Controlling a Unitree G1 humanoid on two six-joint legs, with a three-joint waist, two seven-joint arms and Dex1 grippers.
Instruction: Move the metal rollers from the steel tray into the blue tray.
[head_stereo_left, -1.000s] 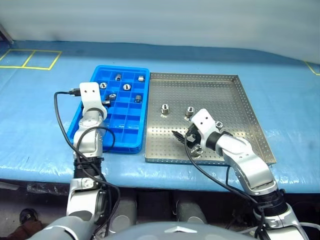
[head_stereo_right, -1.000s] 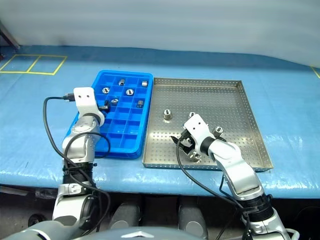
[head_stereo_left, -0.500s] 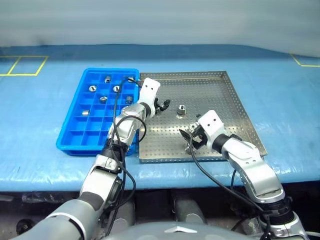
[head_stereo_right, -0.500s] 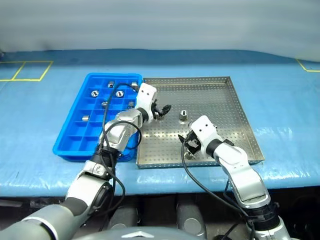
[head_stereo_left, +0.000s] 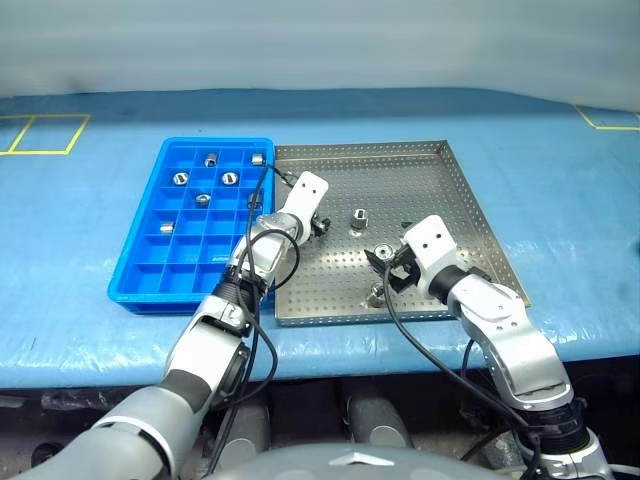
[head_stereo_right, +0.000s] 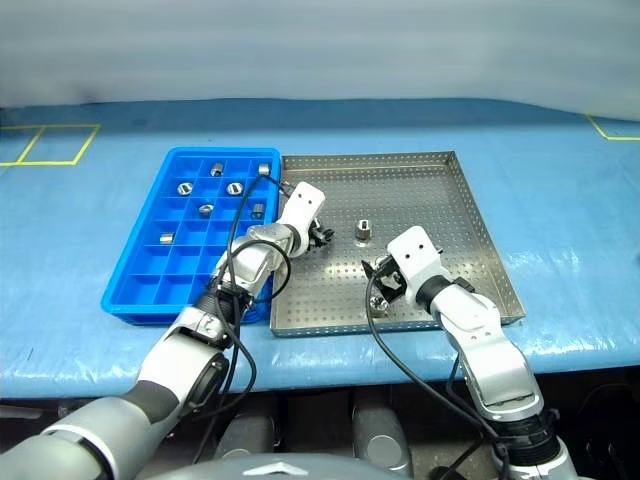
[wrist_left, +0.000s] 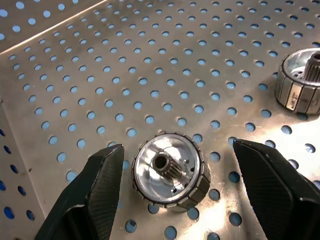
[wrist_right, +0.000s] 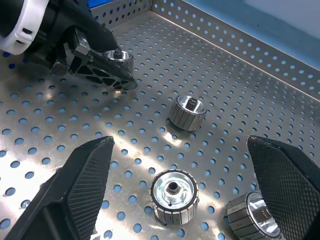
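The steel tray (head_stereo_left: 420, 180) sits right of the blue tray (head_stereo_left: 140, 272), which has several metal rollers (head_stereo_left: 229, 178) in its far compartments. My left gripper (wrist_left: 177, 147) reaches into the steel tray's left part, open, its fingers (wrist_left: 100, 190) straddling one roller (wrist_left: 170, 171) lying on the perforated floor, with a gap on each side. Another roller (head_stereo_left: 361, 217) stands just beyond it. My right gripper (wrist_right: 180, 142) hovers open over the tray's front middle, with a roller (wrist_right: 174, 195) on the floor between its fingers and a second one (wrist_right: 252, 216) beside it.
Both trays rest on a blue-covered table (head_stereo_left: 560, 200) with yellow floor-style markings (head_stereo_left: 45, 132) at the far left and far right. The steel tray's low rim (head_stereo_left: 480, 215) runs around the rollers. The left gripper (wrist_right: 100, 70) shows in the right wrist view.
My left arm swung from over the blue tray across into the steel tray and sank around a roller, its fingers narrowing. The camera shifted. The right gripper moved a little to the right.
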